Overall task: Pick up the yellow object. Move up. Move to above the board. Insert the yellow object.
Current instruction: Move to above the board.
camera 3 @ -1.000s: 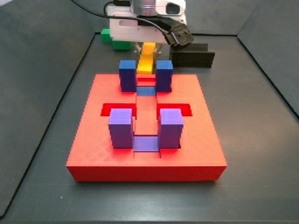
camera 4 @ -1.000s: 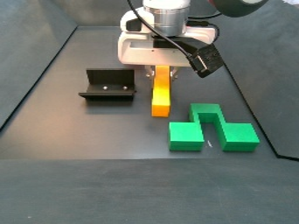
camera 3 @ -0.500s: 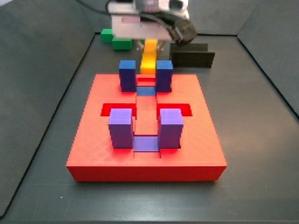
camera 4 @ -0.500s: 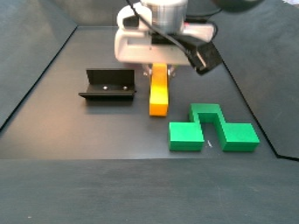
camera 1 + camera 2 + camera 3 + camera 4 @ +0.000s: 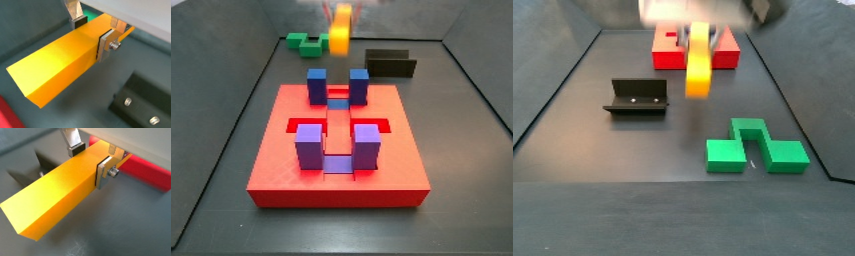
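Observation:
The yellow object [image 5: 60, 65] is a long yellow-orange bar, held level between the two silver fingers of my gripper [image 5: 92, 32]; it shows the same way in both wrist views [image 5: 57, 198]. The gripper [image 5: 90, 159] is shut on it near its middle. In both side views the bar [image 5: 339, 30] [image 5: 699, 60] hangs blurred above the floor. The gripper body [image 5: 698, 12] is a blur at the frame edge. The board [image 5: 278, 160] is a red block with blue and purple posts, nearer the camera than the bar. It also shows behind the bar in a side view [image 5: 727, 48].
The dark fixture [image 5: 392, 63] [image 5: 637, 97] stands on the floor beside the bar, and shows below it in a wrist view [image 5: 143, 100]. Green blocks [image 5: 754, 145] [image 5: 303, 42] lie on the floor away from the board. Dark walls surround the floor.
The gripper has risen with the yellow object, which has left the floor and now hangs in the air. The board, the fixture and the green blocks have not moved.

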